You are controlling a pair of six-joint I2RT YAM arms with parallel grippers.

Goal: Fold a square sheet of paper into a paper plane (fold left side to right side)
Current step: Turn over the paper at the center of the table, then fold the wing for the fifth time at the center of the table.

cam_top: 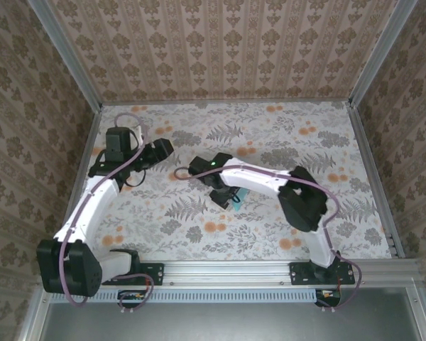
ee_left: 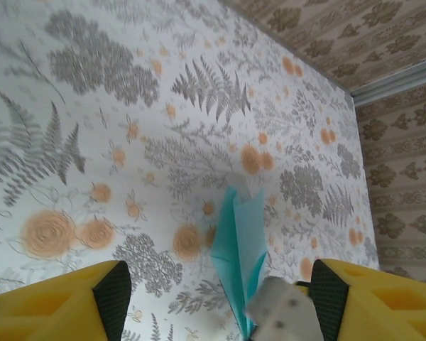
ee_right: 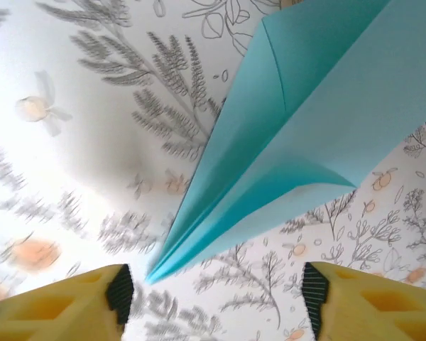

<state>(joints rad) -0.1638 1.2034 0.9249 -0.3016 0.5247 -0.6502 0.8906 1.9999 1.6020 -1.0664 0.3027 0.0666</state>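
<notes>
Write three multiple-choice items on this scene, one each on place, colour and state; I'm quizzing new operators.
1. Where is the light-blue folded paper plane?
A. on the floral table, just ahead of the right gripper
B. on the near metal rail
C. against the back wall

2. What colour are the right gripper's fingers?
A. red
B. yellow
C. green

3. How does the right gripper stand?
A. shut on the plane
B. shut and empty
C. open

Answers:
1 A: the right wrist view shows the plane's tip just before the fingers.
2 B: the fingers are yellow with black pads.
3 C: the fingers stand wide apart and are not clamping the paper.
</notes>
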